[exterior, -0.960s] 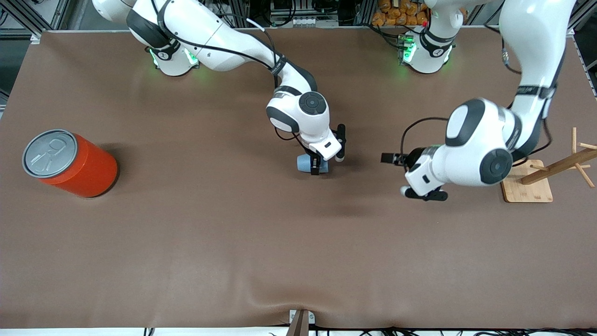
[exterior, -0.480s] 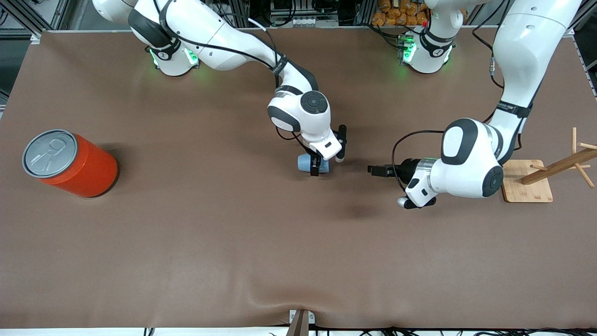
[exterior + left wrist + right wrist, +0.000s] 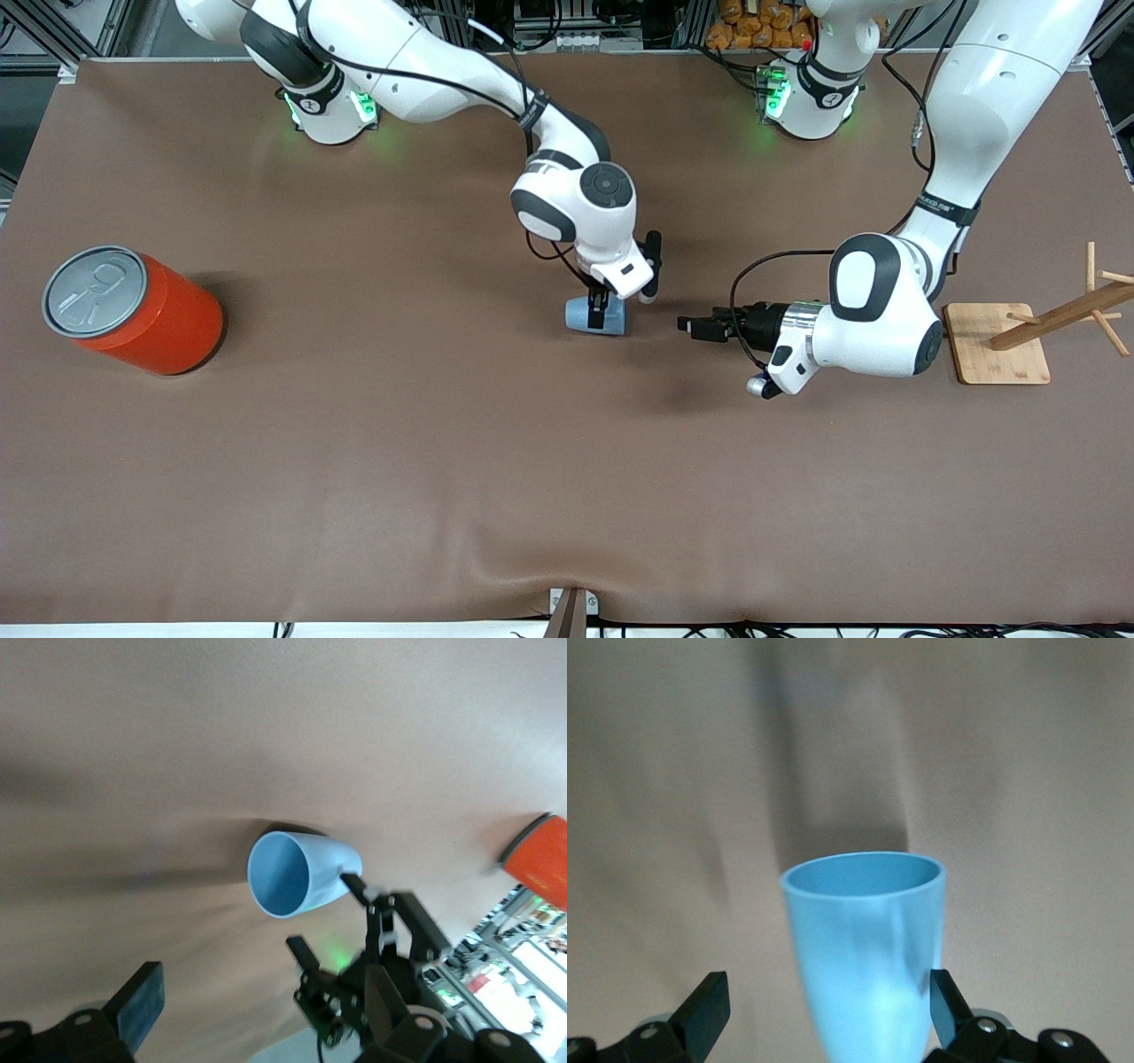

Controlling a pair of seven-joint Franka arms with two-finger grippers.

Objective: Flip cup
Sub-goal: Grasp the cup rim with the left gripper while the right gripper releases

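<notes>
The light-blue cup [image 3: 583, 315] lies on its side mid-table, with its mouth toward the left arm's end. My right gripper [image 3: 601, 310] stands over it, open, one finger on each side of the cup [image 3: 868, 930]. One finger is close against the cup's wall and the other stands well clear. My left gripper [image 3: 693, 325] is raised and tilted beside the cup, toward the left arm's end, open and empty. In the left wrist view the cup's dark-blue mouth [image 3: 279, 875] faces my left gripper [image 3: 263, 1005].
A large orange can [image 3: 133, 310] with a grey pull-tab lid stands at the right arm's end, also in the left wrist view [image 3: 539, 859]. A wooden rack on a square base [image 3: 1001, 354] stands at the left arm's end.
My left arm has swung its gripper down and toward the cup. My right wrist has shifted slightly over the cup. The cup has stayed put.
</notes>
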